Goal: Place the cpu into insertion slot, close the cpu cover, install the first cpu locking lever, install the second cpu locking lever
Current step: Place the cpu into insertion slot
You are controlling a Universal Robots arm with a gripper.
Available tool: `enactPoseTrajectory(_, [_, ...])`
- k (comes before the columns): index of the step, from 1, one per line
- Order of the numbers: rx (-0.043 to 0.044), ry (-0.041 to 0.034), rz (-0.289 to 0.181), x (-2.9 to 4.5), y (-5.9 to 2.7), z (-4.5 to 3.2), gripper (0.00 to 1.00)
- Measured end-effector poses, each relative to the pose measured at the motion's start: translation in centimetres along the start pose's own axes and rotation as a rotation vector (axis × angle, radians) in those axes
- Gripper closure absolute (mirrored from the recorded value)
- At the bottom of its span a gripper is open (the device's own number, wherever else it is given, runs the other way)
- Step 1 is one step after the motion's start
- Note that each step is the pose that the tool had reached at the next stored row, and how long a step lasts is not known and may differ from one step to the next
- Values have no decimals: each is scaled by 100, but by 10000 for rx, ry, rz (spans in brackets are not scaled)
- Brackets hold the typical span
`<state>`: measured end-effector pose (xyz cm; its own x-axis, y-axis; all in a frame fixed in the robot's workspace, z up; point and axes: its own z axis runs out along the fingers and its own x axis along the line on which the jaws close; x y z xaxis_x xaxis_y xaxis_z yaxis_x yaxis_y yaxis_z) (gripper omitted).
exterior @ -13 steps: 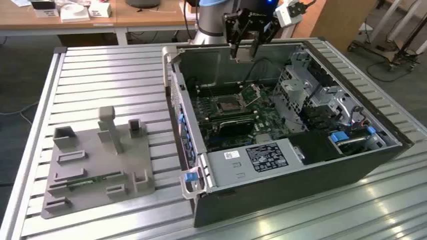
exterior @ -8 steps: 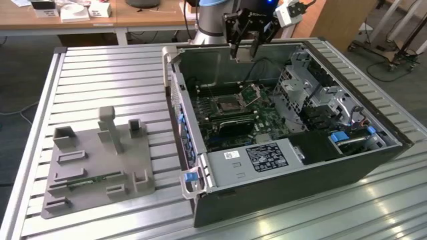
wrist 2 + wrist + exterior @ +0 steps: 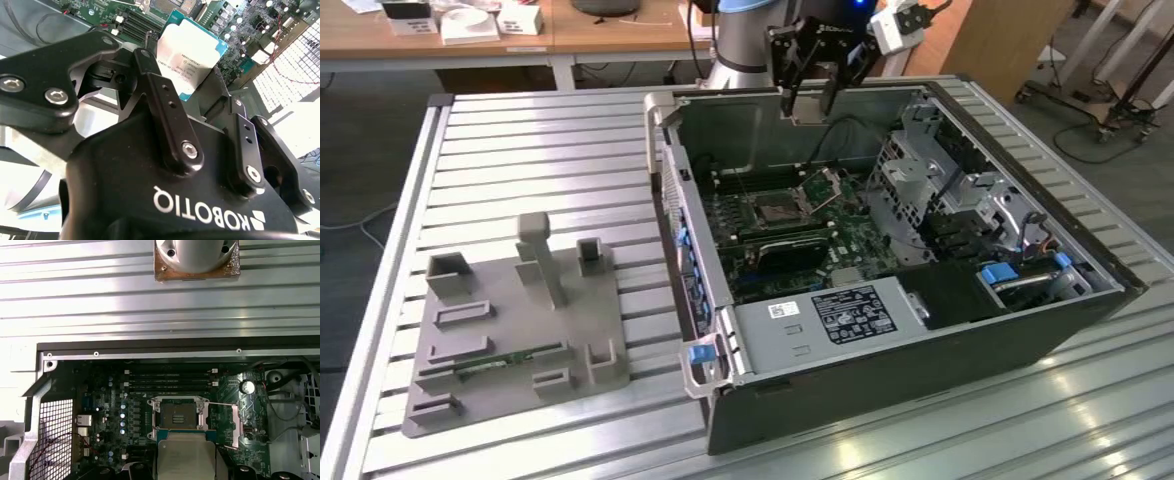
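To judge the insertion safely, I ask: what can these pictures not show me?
Underside of the cpu: turned away in both wrist views.
Its held edge: second wrist view, behind the gripper.
Pins of the insertion slot: too small, first wrist view.
One cpu edge: cut off by first wrist view's border.

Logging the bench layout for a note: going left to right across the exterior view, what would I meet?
Grey fixture block → computer case's near side wall → insertion slot → metal drive cage
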<state>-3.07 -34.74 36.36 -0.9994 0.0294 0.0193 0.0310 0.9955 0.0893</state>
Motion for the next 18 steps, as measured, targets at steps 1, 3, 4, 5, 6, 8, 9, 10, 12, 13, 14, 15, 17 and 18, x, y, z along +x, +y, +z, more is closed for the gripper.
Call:
enactPoseTrajectory(1, [-3,-10,122,0,0,0,45])
enactPoseTrajectory(3, [-8,-42,479,0,0,1,45])
enactPoseTrajectory(4, [-13,-58,659,0,0,3,45])
enactPoseTrajectory(5, [-15,-74,836,0,-1,4,45])
enactPoseTrajectory(6, [-18,-90,1017,0,-1,7,45])
enactPoseTrajectory(8, [-27,-123,1375,0,-1,14,45])
enactPoseTrajectory(9, [-33,-140,1560,0,-2,18,45])
enactPoseTrajectory(10, [-35,-155,1738,0,-2,22,45])
enactPoseTrajectory(12, [-42,-190,2112,0,-3,31,45])
enactPoseTrajectory(13, [-45,-205,2287,0,-3,35,45])
enactPoseTrajectory(14, [-48,-221,2464,-1,-4,40,45])
enactPoseTrajectory(15, [-52,-237,2645,-1,-4,45,45])
enactPoseTrajectory(17, [-59,-271,3018,-1,-5,55,45])
enactPoseTrajectory(18, [-62,-287,3199,-1,-5,59,45])
